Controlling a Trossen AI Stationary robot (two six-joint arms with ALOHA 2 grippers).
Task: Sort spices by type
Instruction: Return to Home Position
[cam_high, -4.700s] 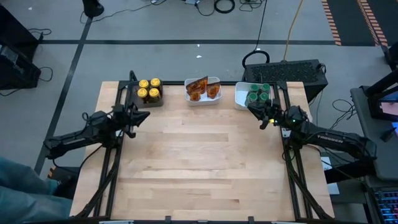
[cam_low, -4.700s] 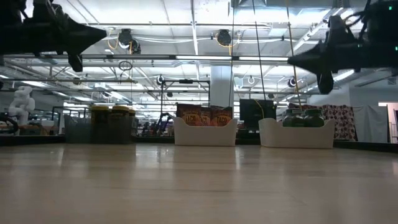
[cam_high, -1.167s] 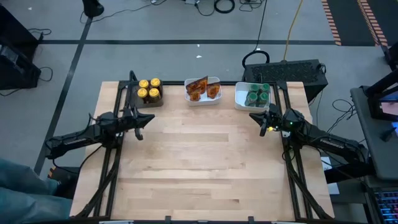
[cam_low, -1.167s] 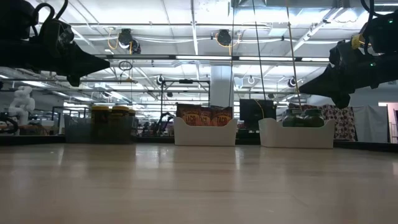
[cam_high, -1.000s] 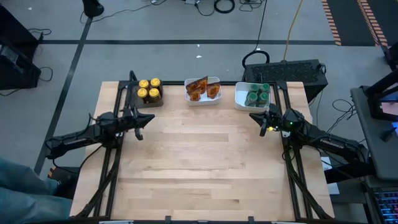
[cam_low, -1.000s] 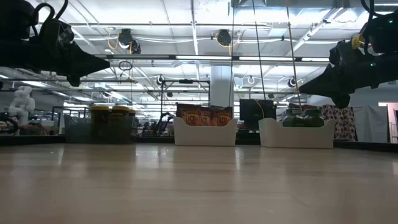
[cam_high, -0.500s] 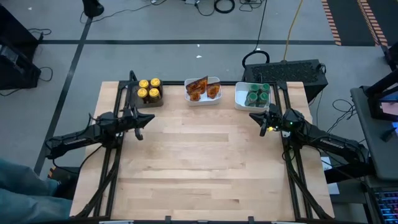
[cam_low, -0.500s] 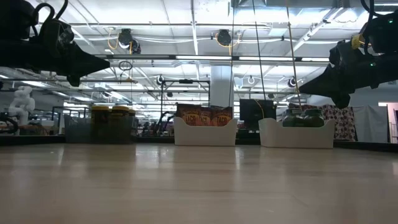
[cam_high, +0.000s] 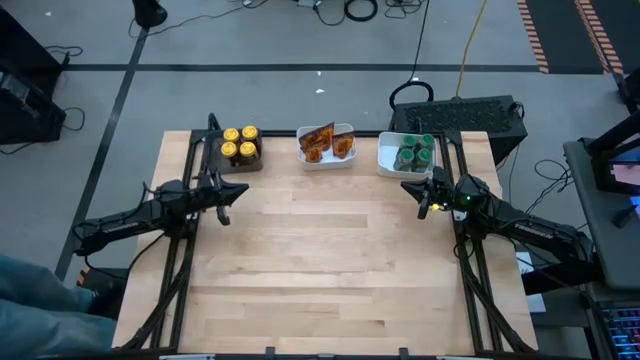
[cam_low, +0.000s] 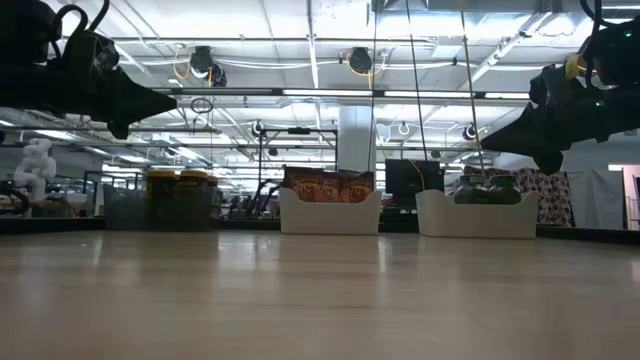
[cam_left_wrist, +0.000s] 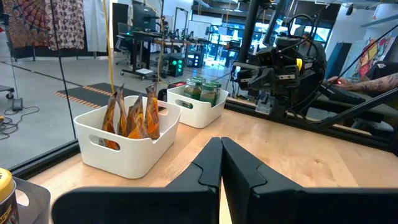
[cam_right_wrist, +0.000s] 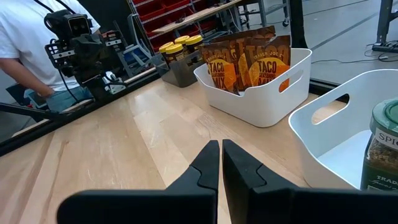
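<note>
Pinched shut and empty: left gripper (cam_high: 228, 192), up off the tabletop (cam_high: 330, 260) near its left edge; likewise right gripper (cam_high: 412, 188), near the right edge. Along the far edge, grouped by type: yellow jars (cam_high: 240, 143) in the dark bin (cam_high: 240, 167), packets (cam_high: 326, 142) in the middle tray (cam_high: 326, 164), green jars (cam_high: 415, 153) in the right tray (cam_high: 384, 152). Nothing loose elsewhere; sorting judged complete, only parking the arms left. Plenty of bare wood toward the near edge; tightest spot between right gripper and right tray.
</note>
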